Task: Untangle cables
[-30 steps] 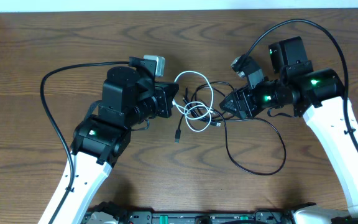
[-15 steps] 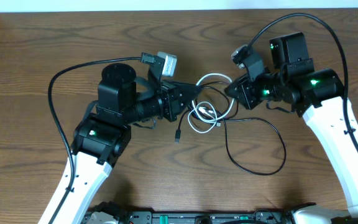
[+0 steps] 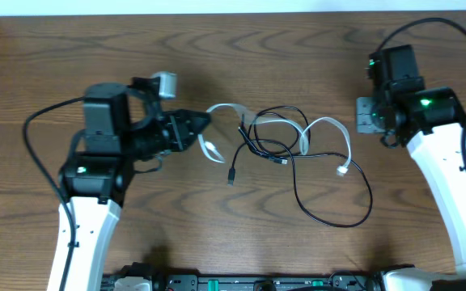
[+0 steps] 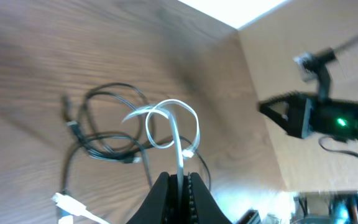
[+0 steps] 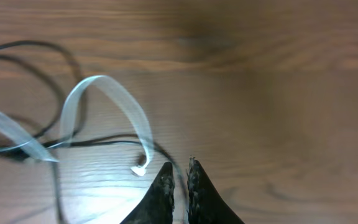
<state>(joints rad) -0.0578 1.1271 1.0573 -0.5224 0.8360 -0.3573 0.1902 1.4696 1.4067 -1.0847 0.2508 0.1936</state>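
The white cable (image 3: 327, 124) lies stretched across the table's middle in loose loops, and one plug end (image 3: 342, 170) rests at the right. My left gripper (image 3: 203, 124) is shut on its left part; in the left wrist view the white cable (image 4: 174, 127) runs straight into the shut left gripper (image 4: 180, 178). The black cable (image 3: 269, 139) is knotted through the white one, with a big loop (image 3: 336, 220) toward the front. My right gripper (image 5: 179, 167) hovers shut with nothing gripped, just right of the white plug (image 5: 140, 169), and black cable (image 5: 166, 155) passes on the table behind its tips.
The right arm (image 3: 395, 97) stands at the far right, off the tangle. A black plug end (image 3: 230, 175) lies toward the front of the knot. Thick black robot wires arc over each arm. The table's back edge (image 3: 233, 11) runs along the top.
My left gripper pulled leftward with the white cable, drawing it out of the knot. The right gripper let go, shut, and swung back to the right. The white cable now spreads wider.
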